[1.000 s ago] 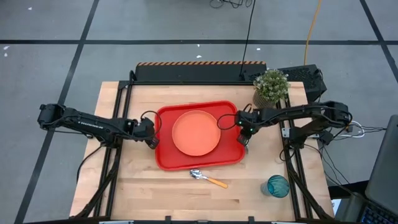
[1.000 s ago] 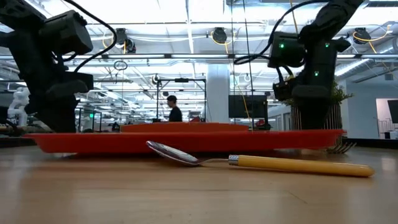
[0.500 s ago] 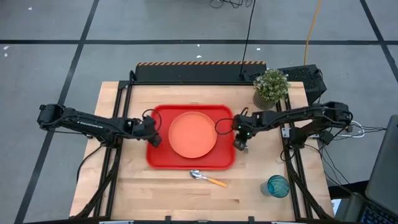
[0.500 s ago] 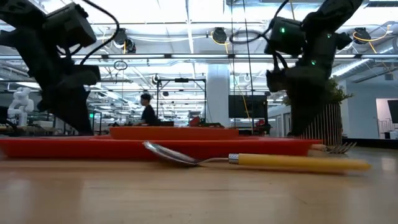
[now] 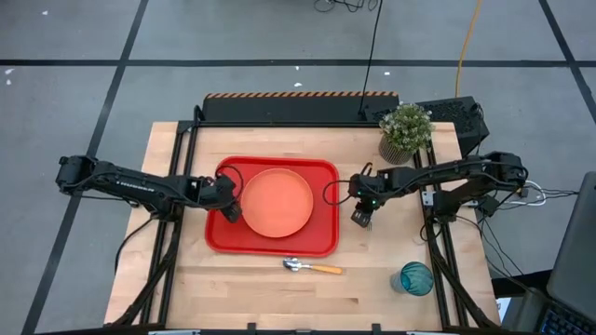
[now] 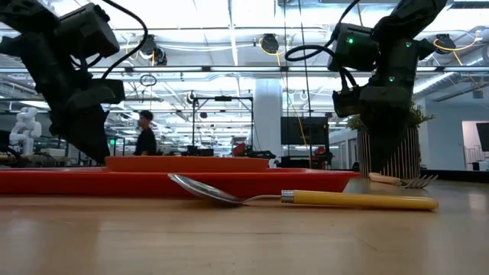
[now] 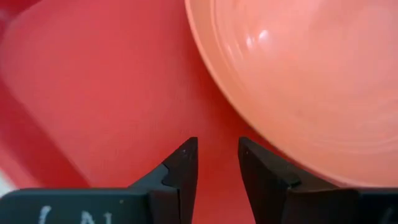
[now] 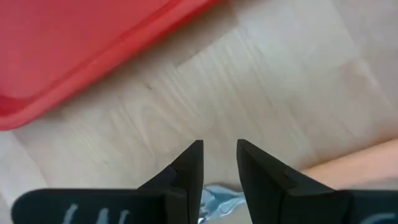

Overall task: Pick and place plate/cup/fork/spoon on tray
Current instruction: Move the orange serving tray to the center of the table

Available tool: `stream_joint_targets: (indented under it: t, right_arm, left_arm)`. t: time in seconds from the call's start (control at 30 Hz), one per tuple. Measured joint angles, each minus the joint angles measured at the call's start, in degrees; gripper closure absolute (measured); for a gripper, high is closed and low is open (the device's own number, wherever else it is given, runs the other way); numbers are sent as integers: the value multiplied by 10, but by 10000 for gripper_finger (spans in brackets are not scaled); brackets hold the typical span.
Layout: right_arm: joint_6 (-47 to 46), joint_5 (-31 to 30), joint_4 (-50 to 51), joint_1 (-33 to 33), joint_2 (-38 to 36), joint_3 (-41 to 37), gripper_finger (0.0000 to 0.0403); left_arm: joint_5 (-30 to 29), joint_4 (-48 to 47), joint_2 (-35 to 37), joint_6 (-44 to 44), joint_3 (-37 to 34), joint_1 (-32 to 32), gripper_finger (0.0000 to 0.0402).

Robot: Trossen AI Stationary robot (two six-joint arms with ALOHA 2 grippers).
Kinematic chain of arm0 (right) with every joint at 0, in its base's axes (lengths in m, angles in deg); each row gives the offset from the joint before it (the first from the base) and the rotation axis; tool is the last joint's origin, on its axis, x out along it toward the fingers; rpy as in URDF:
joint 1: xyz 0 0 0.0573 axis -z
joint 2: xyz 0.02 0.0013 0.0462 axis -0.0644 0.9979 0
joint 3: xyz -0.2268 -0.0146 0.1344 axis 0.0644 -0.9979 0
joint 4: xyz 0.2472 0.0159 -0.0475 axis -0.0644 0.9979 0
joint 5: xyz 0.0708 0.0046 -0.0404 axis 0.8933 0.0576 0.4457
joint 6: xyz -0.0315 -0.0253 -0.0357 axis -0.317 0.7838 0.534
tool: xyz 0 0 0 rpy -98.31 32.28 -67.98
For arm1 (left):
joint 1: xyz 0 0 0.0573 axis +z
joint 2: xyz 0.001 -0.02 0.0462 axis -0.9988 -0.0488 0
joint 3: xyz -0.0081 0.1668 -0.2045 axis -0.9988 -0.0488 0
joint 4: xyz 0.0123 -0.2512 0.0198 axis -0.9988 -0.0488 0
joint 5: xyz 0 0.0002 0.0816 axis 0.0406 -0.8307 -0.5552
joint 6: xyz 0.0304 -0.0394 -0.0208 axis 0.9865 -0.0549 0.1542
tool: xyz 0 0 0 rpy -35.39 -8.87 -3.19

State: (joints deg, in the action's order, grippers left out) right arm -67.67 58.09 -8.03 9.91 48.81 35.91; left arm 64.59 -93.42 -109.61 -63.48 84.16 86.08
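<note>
The red tray lies square on the table with the orange plate on its floor. My left gripper is part open, pointing down over the tray's left part, beside the plate's rim. My right gripper is part open, low over the table just right of the tray, above the fork's tines. The fork lies on the table. The spoon lies on the table in front of the tray. The teal cup stands at the near right. My left gripper points down at the tray's floor between the left rim and the plate; I cannot tell whether the fingertips touch it. My right gripper points down with the fork's tines under its fingers; I cannot tell whether it touches them. It is apart from the tray's rim.
A potted plant stands at the far right corner. Bare wood shows right of the tray, around the right gripper. The spoon lies close to the tray's near rim.
The tray with the plate has slid toward the table's left edge and turned from slanted to square. Its left rim has passed under my left gripper, and its right rim has drawn away from my right gripper. The spoon has turned a little.
</note>
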Motion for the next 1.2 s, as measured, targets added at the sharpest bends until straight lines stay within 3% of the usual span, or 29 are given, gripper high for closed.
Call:
stream_joint_targets:
  t: [0.3, 0.5, 0.83, 1.2]
  right_arm:
    - [8, -3, 25, 12, -27, -1, 312]
    - [16, -18, 64, 13, -81, -1, 312]
    - [7, -49, 60, 15, -189, -1, 312]
    - [7, -49, 37, 15, -215, -1, 312]
  left_arm:
    - [-40, -249, 0, -2, 113, 0, 284]
    - [-32, -358, 0, -52, 90, 4, 284]
    - [-6, -302, -23, -120, 20, 4, 284]
    - [15, -166, -38, -63, 16, 5, 284]
